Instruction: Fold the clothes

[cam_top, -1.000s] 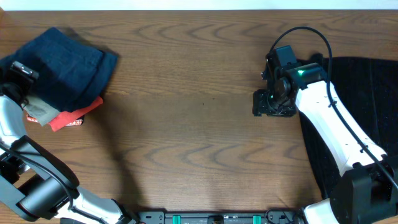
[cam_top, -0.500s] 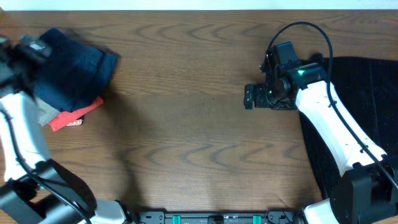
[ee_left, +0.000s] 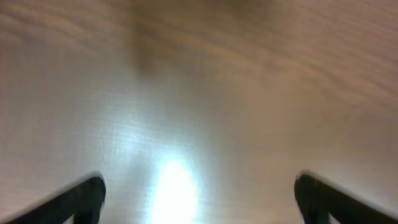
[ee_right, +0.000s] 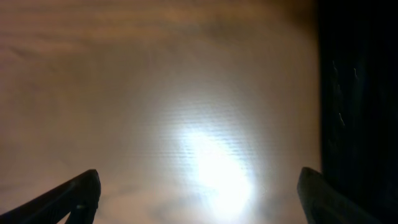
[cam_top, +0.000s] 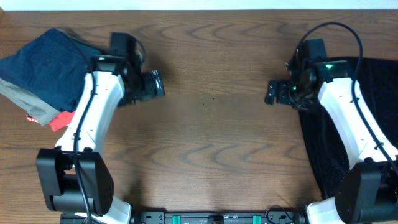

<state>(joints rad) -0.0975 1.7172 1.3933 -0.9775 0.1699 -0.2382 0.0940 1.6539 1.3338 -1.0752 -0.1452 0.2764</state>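
The navy-blue clothes (cam_top: 51,68) lie folded at the table's far left, on top of a grey-khaki garment (cam_top: 22,101) and a red one (cam_top: 59,118). My left gripper (cam_top: 155,84) is open and empty, to the right of the pile and apart from it. In the left wrist view its fingers (ee_left: 198,196) are spread wide over bare wood. My right gripper (cam_top: 271,93) is open and empty over the wood at the right. Its fingers (ee_right: 199,196) are spread wide in the right wrist view.
A black sparkly cloth (cam_top: 373,93) covers the table's right side under my right arm and shows at the right edge of the right wrist view (ee_right: 360,93). The brown wooden table (cam_top: 211,143) spans between the two arms.
My left arm has swung from the far left edge over the pile to its right side. My right gripper has moved right, toward the black cloth.
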